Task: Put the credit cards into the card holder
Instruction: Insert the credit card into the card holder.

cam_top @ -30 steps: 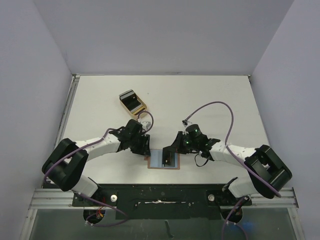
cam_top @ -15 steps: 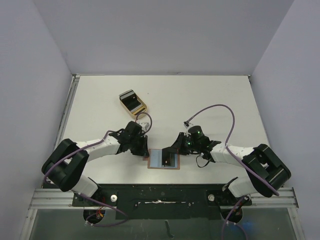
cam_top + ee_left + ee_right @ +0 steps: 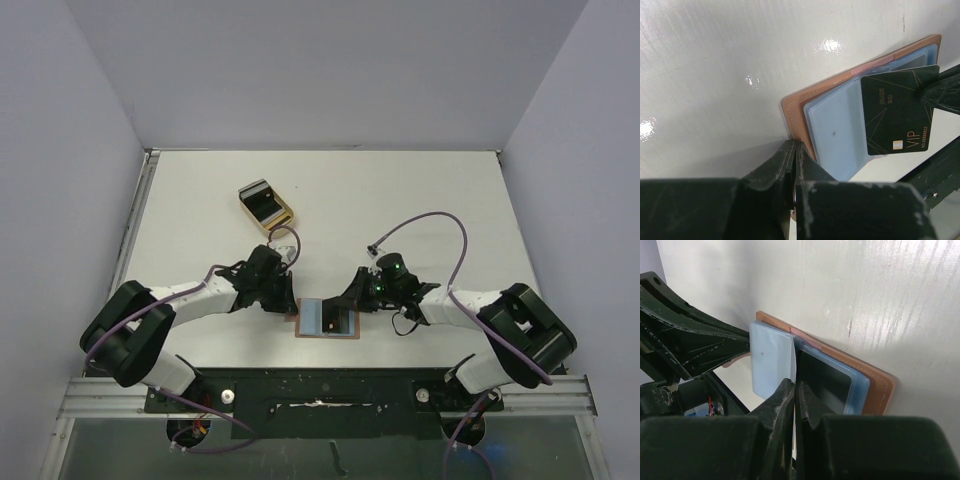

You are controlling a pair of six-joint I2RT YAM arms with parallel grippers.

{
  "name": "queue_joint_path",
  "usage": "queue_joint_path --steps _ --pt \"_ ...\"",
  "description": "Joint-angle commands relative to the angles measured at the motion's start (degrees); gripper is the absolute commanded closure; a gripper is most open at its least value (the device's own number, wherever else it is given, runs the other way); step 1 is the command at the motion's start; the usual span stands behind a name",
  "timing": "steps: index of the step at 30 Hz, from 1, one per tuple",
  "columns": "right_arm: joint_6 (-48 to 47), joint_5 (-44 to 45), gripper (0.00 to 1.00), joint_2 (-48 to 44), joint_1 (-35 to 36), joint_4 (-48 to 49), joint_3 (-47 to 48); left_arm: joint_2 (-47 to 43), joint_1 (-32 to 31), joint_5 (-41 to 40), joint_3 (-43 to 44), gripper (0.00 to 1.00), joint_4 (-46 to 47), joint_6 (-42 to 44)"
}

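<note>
Left tool (image 3: 793, 150), half open a second ago, now pinches the left edge of the card holder (image 3: 796, 106) (lying open on the desk (image 3: 420, 200)). Right tool (image 3: 794, 386) stays clamped on a black card (image 3: 895, 112) over its pocket.

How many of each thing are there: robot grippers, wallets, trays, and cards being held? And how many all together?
Grippers: 2, the left gripper and the right gripper
Wallets: 1, the card holder
Trays: 1, the tan tray
Cards being held: 1, the black card in the right gripper
Total: 5
</note>
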Motion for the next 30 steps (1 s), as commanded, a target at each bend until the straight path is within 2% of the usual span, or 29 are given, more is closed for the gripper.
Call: queue_joint_path --steps 1,20,30 --pt "0.55 -1.50 1.00 1.26 -0.37 4.10 -0.33 -0.98 -0.15 -0.65 -0.91 1.00 1.16 -0.57" --pt "0.35 -1.44 1.00 0.46 -0.46 4.17 -1.96 -1.50 -0.15 -1.11 -2.35 1.00 1.57 -1.03" --pt "-1.87 -2.64 1.00 3.28 -0.45 5.93 -1.17 -1.63 -0.15 -0.95 -2.96 1.00 2.18 -1.65"
